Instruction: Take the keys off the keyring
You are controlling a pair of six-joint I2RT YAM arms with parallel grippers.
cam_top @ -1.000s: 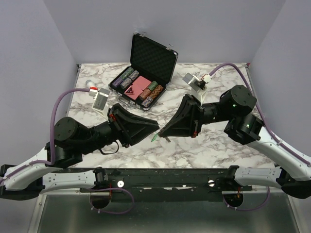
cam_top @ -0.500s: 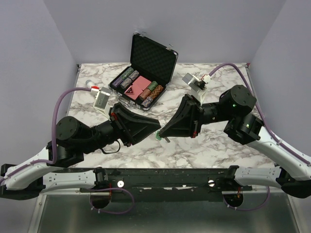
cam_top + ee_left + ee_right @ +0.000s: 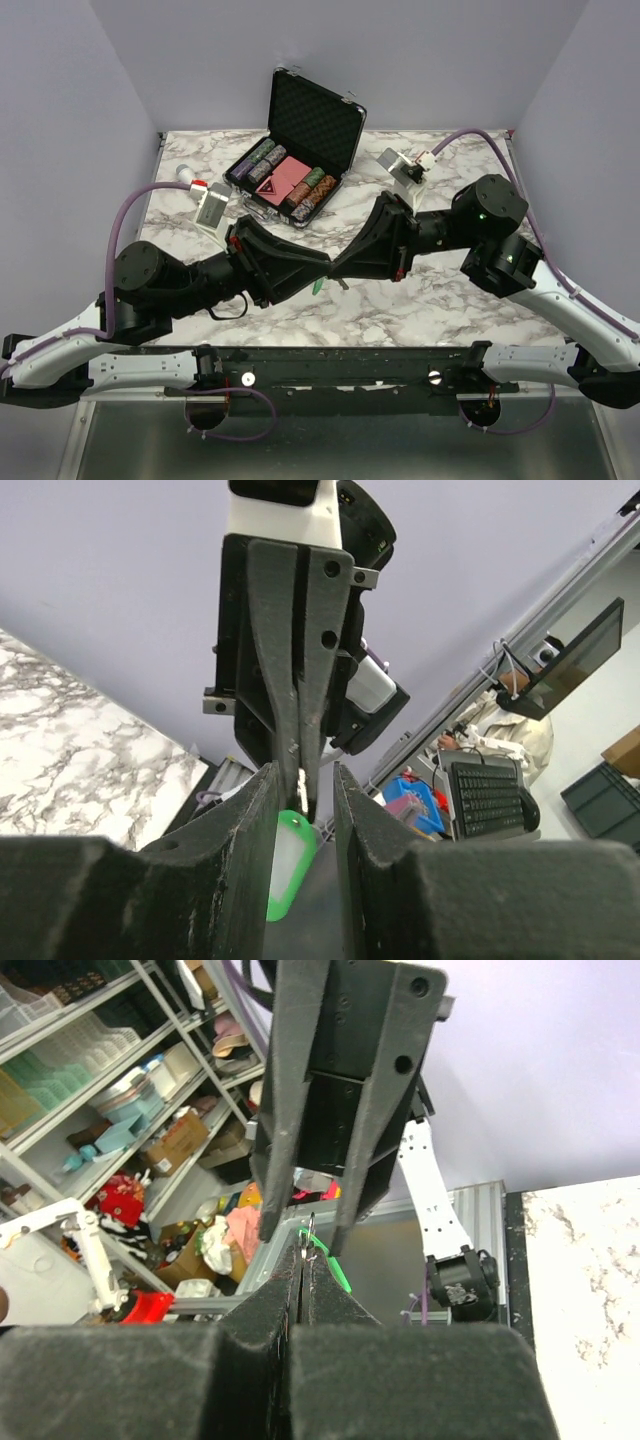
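Above the middle of the bench (image 3: 440,300), nearer the near edge than the far one, both arms meet tip to tip in the air.

Status:
- right gripper (image 3: 341,271): fingers pressed together. The right wrist view shows a thin wire loop, the keyring (image 3: 311,1232), sticking out of the tips, so I read it as clamped on the ring.
- left gripper (image 3: 323,266): fingers apart, straddling the right fingertips and the green tag (image 3: 285,865). A gap shows on both sides of the tag in the left wrist view, so it's not pinching anything yet.
- tag hangs from the ring, just under the right fingertips. It looks attached, though the join itself is too small to confirm.

Progress, my read: ring secured and second gripper lined up, nothing separated. Left to do: close on the tag, work it round and off the split in the ring, then set both parts down. A grey metal key is visible beside the tag.

Orientation:
- tag's long axis runs away from the right fingertips: ring end up at the tips, free rounded end dangling.
- from the top camera it's a short green sliver pointing toward the near edge, leaning slightly left.
- ring is seen nearly edge-on from the right wrist. Can't tell where the split sits.
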